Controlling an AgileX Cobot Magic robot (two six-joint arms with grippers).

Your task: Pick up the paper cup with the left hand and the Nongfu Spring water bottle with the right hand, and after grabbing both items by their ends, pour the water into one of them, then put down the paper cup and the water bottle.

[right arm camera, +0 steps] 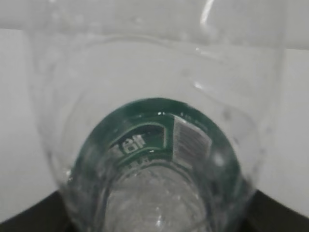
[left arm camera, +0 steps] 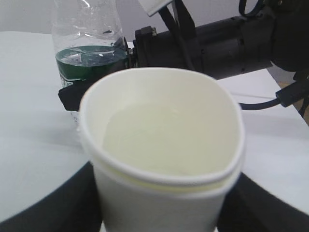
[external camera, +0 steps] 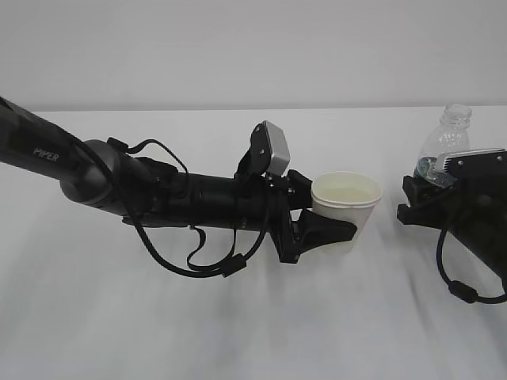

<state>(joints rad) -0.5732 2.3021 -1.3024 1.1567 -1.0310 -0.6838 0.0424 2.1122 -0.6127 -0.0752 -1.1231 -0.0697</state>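
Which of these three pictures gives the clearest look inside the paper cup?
The left wrist view: the paper cup fills it, and you look straight past the rolled rim to its pale inside. The exterior view shows the whole cup small, gripped by the left hand, with the interior only partly visible. The right wrist view shows only the bottle.

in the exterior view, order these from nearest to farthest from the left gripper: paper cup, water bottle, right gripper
1. paper cup: held between the left gripper's fingers, centre.
2. right gripper: to the cup's right.
3. water bottle: in the right gripper, about as far; too close to rank.
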